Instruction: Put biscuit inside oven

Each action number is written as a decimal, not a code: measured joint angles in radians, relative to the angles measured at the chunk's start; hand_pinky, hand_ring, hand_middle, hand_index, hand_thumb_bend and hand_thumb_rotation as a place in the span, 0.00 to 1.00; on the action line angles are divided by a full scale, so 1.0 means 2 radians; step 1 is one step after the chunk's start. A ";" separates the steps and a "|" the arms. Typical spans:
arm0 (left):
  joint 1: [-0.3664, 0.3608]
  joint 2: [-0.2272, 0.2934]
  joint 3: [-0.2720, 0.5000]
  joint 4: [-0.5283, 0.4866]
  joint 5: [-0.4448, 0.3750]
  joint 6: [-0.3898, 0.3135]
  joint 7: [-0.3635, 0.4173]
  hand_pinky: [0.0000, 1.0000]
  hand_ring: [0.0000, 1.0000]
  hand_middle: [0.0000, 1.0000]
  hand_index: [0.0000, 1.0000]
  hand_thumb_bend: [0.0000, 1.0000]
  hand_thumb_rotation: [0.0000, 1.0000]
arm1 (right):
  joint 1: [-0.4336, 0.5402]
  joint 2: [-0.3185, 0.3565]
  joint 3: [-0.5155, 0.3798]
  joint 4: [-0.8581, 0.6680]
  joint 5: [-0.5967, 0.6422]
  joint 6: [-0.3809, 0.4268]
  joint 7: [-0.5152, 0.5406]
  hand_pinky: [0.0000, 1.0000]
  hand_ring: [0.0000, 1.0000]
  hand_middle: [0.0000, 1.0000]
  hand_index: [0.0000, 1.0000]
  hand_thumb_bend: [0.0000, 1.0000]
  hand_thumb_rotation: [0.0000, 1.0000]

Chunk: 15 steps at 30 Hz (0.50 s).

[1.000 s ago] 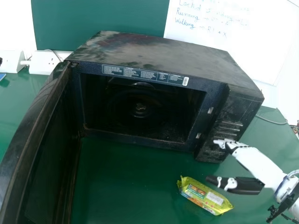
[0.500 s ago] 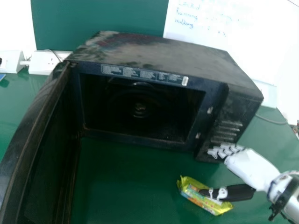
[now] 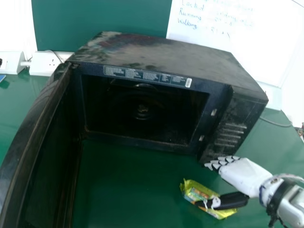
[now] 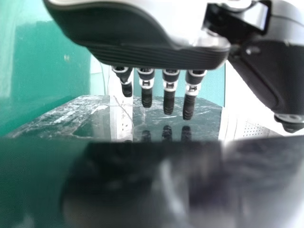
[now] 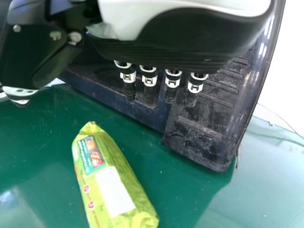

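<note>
Biscuit (image 3: pixel 192 187) lies on the table (image 3: pixel 133 190), in front of the oven (image 3: pixel 156 52) and toward the near edge. The right hand (image 3: pixel 240 172) is over it, fingers (image 3: pixel 229 158) straight and grasping nothing, thumb (image 3: pixel 232 200) across the pack in the head view. The left hand's (image 4: pixel 156 54) fingers (image 4: pixel 168 99) are also extended. With the door (image 3: pixel 28 142) open, gripping, lifting and placing inside appear left to do.

right hand (image 3: pixel 243 174): white shell (image 5: pixel 128 19) | black thumb (image 3: pixel 232 200) | dark wrist band (image 3: pixel 277 199) | ribbed black fingertips (image 5: pixel 129 91)
</note>
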 measured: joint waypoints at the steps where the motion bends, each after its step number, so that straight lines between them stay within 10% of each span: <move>1: 0.000 0.000 0.000 0.000 0.000 0.000 0.000 1.00 0.91 0.95 0.94 1.00 1.00 | 0.000 0.000 0.004 0.000 -0.004 0.003 0.000 1.00 1.00 1.00 1.00 0.97 1.00; 15: 0.000 0.000 0.003 -0.001 0.001 0.000 0.000 0.99 0.91 0.94 0.93 1.00 1.00 | 0.008 0.000 0.029 0.015 -0.056 0.003 -0.015 1.00 1.00 1.00 1.00 0.97 1.00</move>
